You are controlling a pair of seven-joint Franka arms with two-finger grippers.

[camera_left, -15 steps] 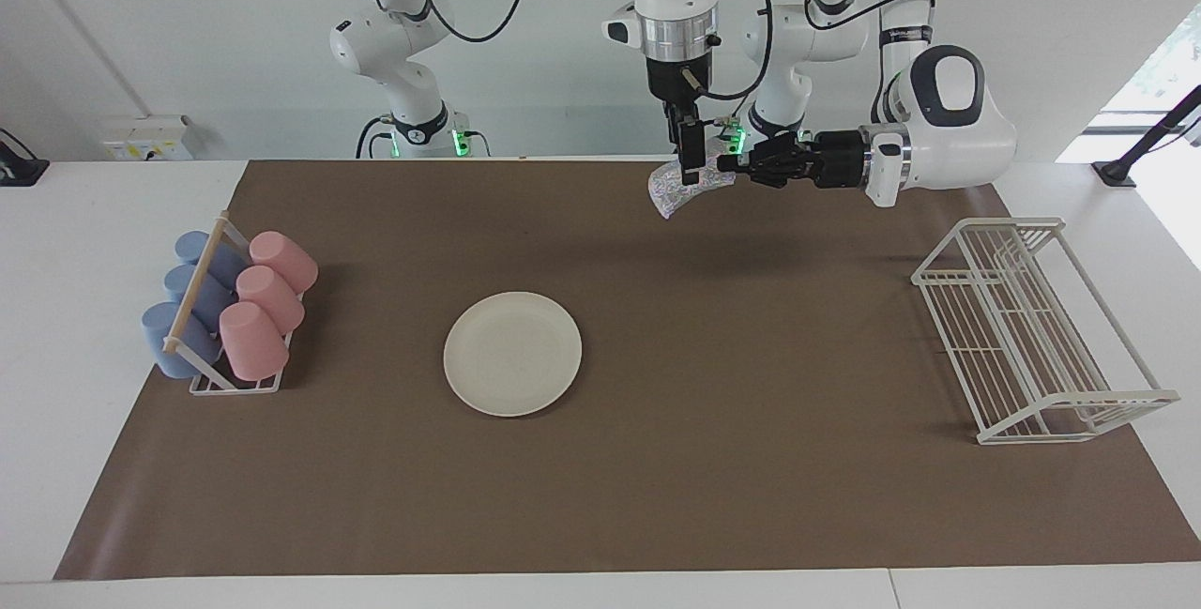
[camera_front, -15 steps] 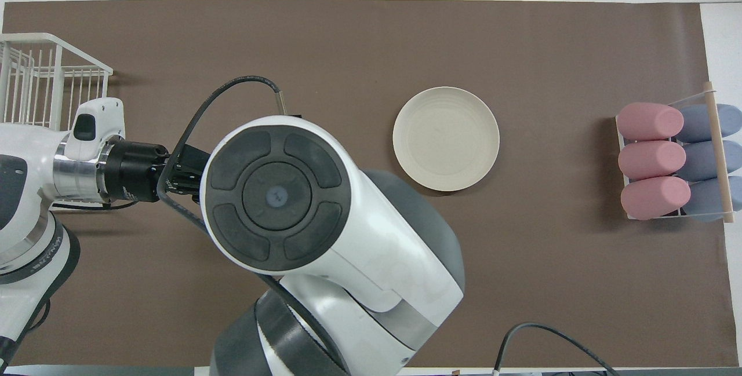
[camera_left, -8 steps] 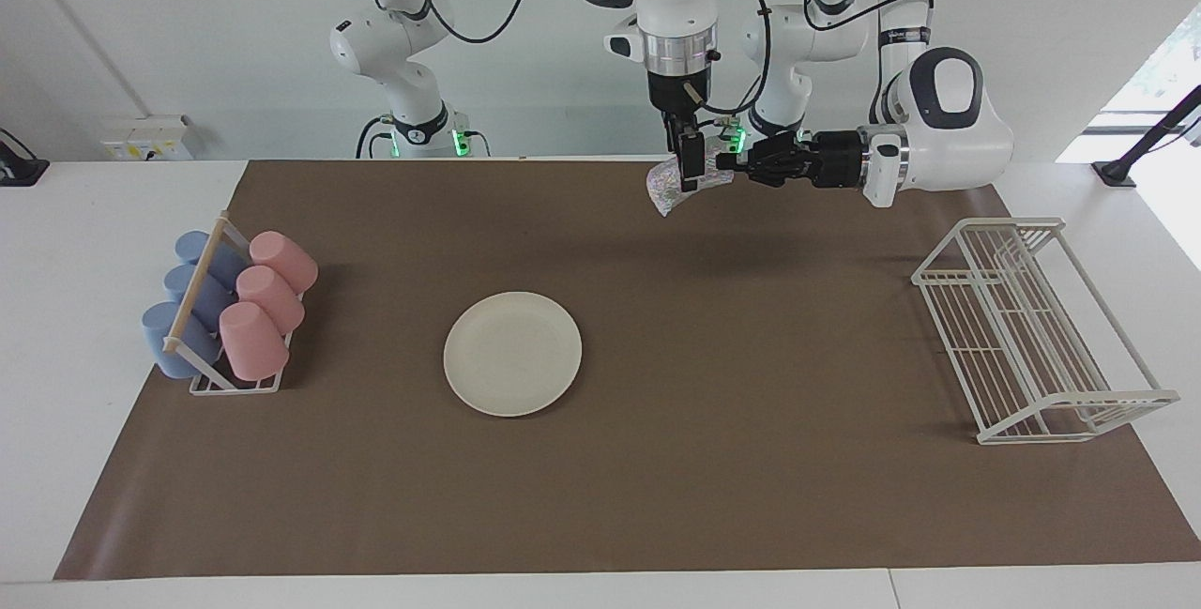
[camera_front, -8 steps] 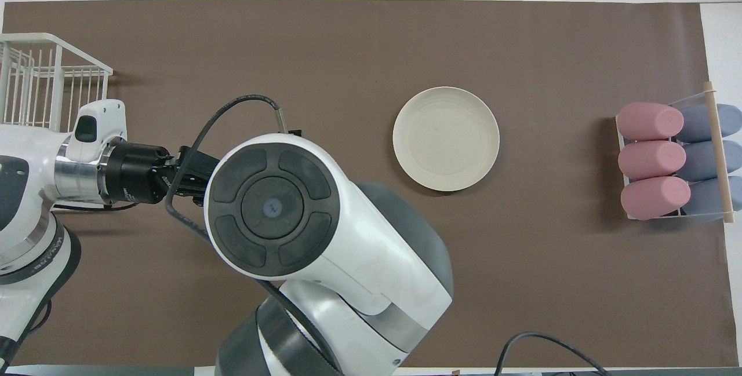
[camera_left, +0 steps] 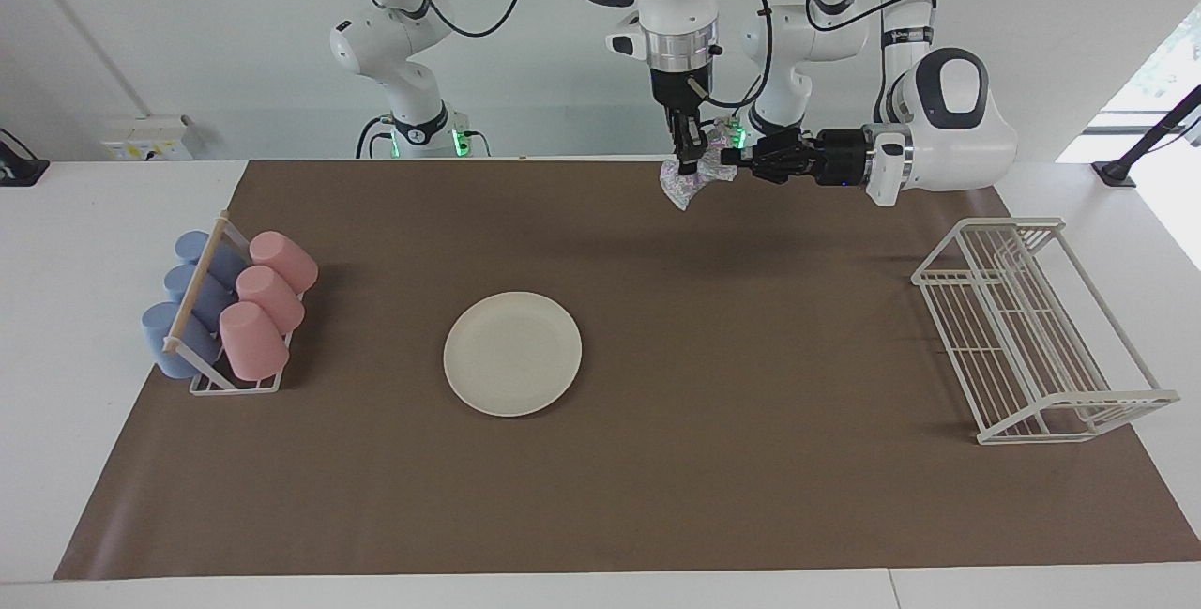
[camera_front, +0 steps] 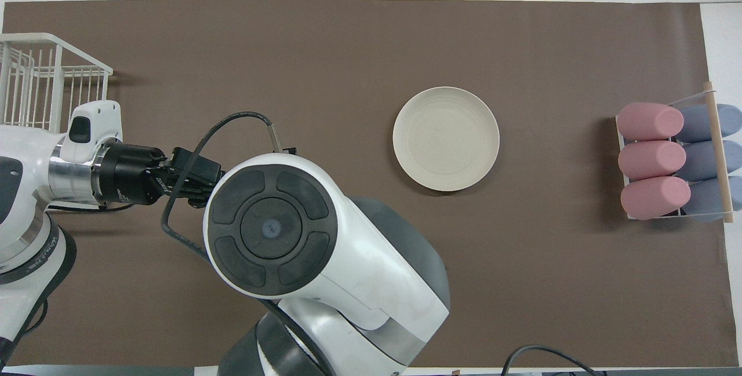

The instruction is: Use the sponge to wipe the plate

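Both the right gripper (camera_left: pixel 692 161) and the left gripper (camera_left: pixel 730 157) seem to pinch the sponge (camera_left: pixel 690 180) in the air, likely passing it over to wipe the plate (camera_left: pixel 512 353)

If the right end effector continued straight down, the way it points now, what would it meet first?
The right end effector, shut on the sponge, points down. Below it I see only the bare brown mat, so probably the mat; the plate lies well aside.
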